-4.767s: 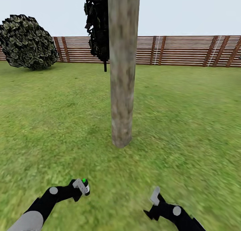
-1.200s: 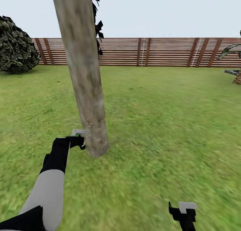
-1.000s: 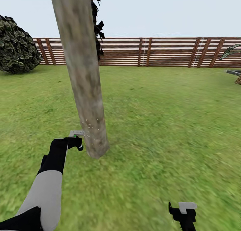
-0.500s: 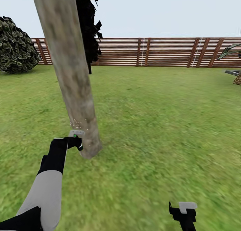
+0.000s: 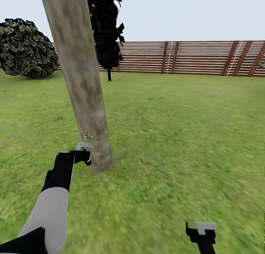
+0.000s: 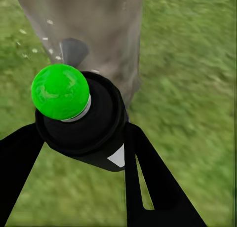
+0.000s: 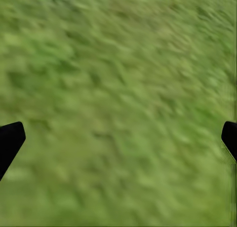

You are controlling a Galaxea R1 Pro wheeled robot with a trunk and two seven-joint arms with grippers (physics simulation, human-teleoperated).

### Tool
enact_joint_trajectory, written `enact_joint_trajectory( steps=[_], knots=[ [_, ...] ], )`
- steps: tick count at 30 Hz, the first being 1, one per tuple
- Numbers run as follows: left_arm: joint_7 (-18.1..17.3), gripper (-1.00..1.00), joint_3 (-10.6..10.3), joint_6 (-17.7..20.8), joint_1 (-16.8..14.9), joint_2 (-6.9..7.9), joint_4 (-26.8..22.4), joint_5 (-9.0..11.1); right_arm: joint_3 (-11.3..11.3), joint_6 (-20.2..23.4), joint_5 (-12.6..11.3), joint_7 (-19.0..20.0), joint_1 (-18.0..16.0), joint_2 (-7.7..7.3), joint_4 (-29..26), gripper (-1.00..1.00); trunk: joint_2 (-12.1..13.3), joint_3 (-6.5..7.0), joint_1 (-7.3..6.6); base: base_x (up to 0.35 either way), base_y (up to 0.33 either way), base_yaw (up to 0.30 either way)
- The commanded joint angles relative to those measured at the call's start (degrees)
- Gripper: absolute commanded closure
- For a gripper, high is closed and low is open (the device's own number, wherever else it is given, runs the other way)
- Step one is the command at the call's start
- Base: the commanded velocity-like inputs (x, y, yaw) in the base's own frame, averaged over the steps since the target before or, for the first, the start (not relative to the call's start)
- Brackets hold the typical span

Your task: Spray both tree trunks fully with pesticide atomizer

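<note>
At left centre of the head view, the left gripper [image 5: 84, 153] holds the pesticide atomizer [image 6: 81, 116] beside the tree trunk [image 5: 82, 88], which carries white specks [image 5: 88, 136]. The right gripper [image 5: 203, 230], lower right, has its fingers wide apart over grass [image 7: 118, 98].

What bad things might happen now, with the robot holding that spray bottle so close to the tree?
The white spray specks sit only low on the grey-brown tree trunk, so the upper bark may stay uncovered. The left gripper holds the black, green-topped spray bottle very near the trunk and might bump it. Some specks drift beside the trunk and could land on the grass.
</note>
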Motion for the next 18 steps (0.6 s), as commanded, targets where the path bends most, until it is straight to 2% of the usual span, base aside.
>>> enact_joint_trajectory(
  steps=[1, 11, 15, 18],
  knots=[
    [-0.58, 1.0, 0.26, 0.1, -0.07, -0.09, -0.1, -0.6, -0.3, -0.19, 0.61, -0.27, -0.05, -0.02, 0.11, -1.0, -0.02, -0.05, -0.01, 0.002, -0.273, 0.019],
    [-0.3, 1.0, 0.44, -0.07, 0.5, 0.15, 0.39, -0.65, -0.3, -0.19, 0.61, -0.27, -0.05, -0.07, 0.11, -1.0, -0.02, -0.05, -0.01, 0.084, -0.273, 0.001],
    [0.47, 1.0, 3.05, -0.31, 3.11, 0.85, 0.71, -0.65, -0.3, -0.19, 0.61, -0.27, -0.06, 0.08, 0.11, -1.0, -0.02, -0.05, -0.01, 0.096, -0.273, 0.143],
    [2.12, 1.0, 3.91, -0.59, 3.66, 0.83, 0.77, -0.59, -0.3, -0.19, 0.61, -0.27, -0.07, 0.1, 0.11, -1.0, -0.02, -0.05, -0.01, 0.093, -0.273, 0.258]
  ],
)
